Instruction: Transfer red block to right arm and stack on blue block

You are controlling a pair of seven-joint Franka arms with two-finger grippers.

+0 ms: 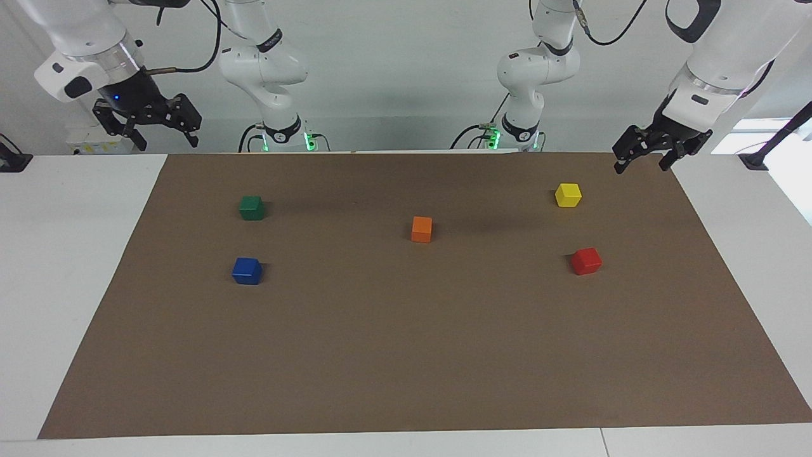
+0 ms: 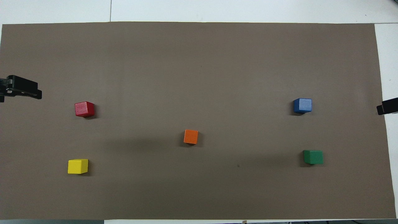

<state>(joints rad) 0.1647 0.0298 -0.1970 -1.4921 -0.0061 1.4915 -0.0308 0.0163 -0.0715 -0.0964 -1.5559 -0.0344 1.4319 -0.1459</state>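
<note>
No legible writing on red block point(image 1: 585, 261)

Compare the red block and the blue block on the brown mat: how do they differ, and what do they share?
The red block is bright red; the blue block is deep blue. The red block lies toward the left arm's end of the table, with the yellow block nearer the robots; the blue block lies toward the right arm's end, with the green block. Both are same-sized cubes, flat on the mat, untouched.

place: robot lab | cue: two white arms point(image 1: 266, 70) | brown mat point(image 1: 406, 355)
</note>
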